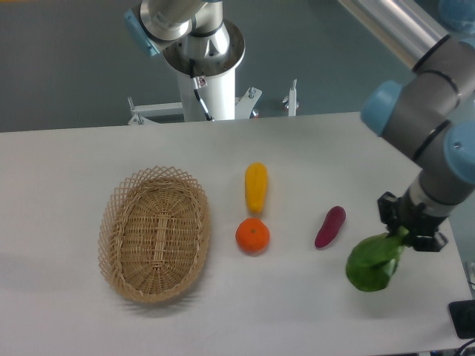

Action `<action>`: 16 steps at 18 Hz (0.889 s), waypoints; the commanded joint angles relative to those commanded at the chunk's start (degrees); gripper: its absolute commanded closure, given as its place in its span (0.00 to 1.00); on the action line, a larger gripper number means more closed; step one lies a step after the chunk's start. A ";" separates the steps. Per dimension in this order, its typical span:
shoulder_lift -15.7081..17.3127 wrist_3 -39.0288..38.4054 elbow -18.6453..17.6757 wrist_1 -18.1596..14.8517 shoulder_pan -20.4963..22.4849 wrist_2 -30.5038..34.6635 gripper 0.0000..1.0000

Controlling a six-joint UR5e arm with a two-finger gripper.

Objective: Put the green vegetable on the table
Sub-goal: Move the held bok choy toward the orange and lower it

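Note:
The green vegetable (375, 265) has dark glossy green leaves and hangs at the right side of the white table (297, 319). My gripper (404, 234) is shut on its upper stalk end, with the leafy end pointing down and to the left. Its lowest leaves look at or just above the tabletop; I cannot tell whether they touch. The gripper's fingertips are mostly hidden by the vegetable and the black gripper body.
A purple eggplant-like piece (330, 226) lies just left of the vegetable. An orange (252, 236) and a yellow oblong vegetable (256, 187) sit mid-table. An oval wicker basket (154, 233) stands at the left. A dark object (464, 319) is at the right edge.

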 joint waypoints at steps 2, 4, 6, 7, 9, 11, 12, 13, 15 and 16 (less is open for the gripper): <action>1.32 -0.26 -4.13 4.21 -1.85 0.09 0.94; 1.76 -1.57 -7.04 6.60 -3.78 0.26 0.93; 2.12 -3.07 -7.76 6.70 -5.10 0.35 0.93; 2.12 -3.51 -7.76 6.70 -5.89 0.35 0.93; 1.85 -5.00 -8.63 6.78 -7.47 0.26 0.93; 1.94 -6.15 -9.51 6.79 -8.53 0.18 0.93; 1.94 -6.15 -9.78 6.79 -8.88 0.09 0.92; 2.03 -6.15 -10.04 6.79 -9.15 0.17 0.86; 2.12 -6.15 -10.57 6.79 -9.41 0.09 0.68; 2.12 -6.15 -10.66 6.79 -9.41 -0.09 0.46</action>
